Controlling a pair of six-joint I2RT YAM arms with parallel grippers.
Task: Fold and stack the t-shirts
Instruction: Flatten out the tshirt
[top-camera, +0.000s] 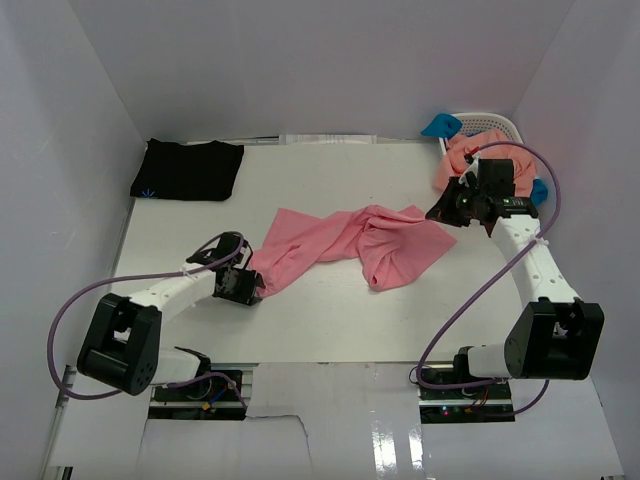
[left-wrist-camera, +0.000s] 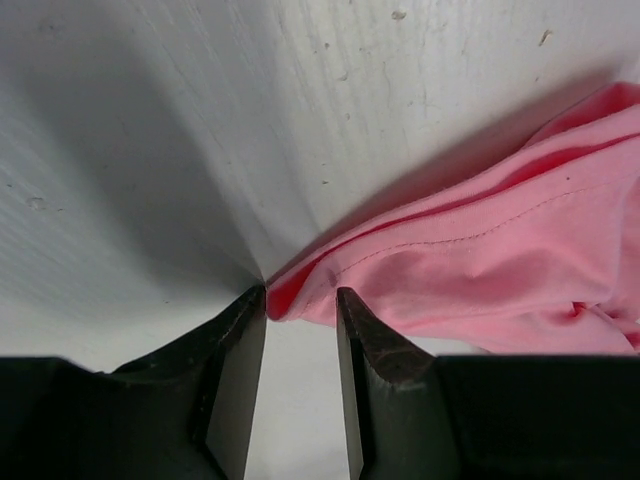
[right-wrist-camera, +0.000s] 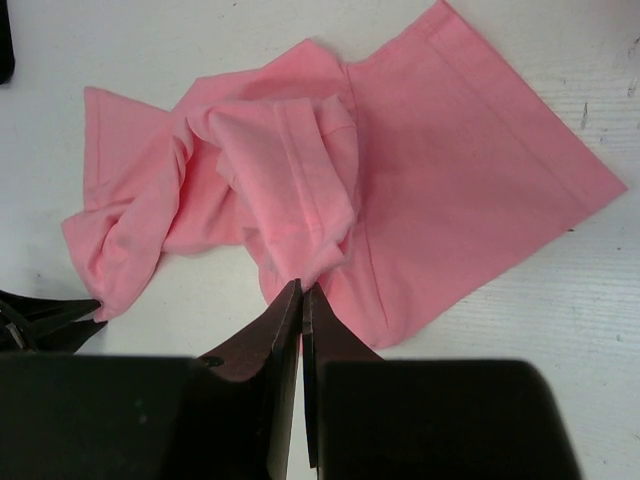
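Top external view: the rose-pink t-shirt (top-camera: 350, 240) lies rumpled across the middle of the worktop (top-camera: 330, 180), one end bunched toward the left arm and a broader panel spread toward the right. A black t-shirt (top-camera: 187, 168) sits folded in the far left corner. Salmon-orange (top-camera: 470, 160) and bright blue (top-camera: 440, 126) t-shirts spill from the white basket (top-camera: 500, 122) at far right.

The left gripper (left-wrist-camera: 302, 295) is low on the worktop with its jaws a narrow gap apart. A stitched hem corner of the pink shirt lies right at their mouth, not visibly pinched. The right gripper (right-wrist-camera: 301, 288) is closed, finger against finger, and appears to hang above the shirt's folded-over middle, seemingly holding a pinch of it.

The cloth looks light, thin and limp. It will likely drape and drag rather than keep a shape, and a single layer could slip from a shallow pinch. The hems and corners are the sensible holds, being doubled and stitched. The left corner at the jaws is one. For the right, the flat panel's outer corner looks easier than the heaped folds.
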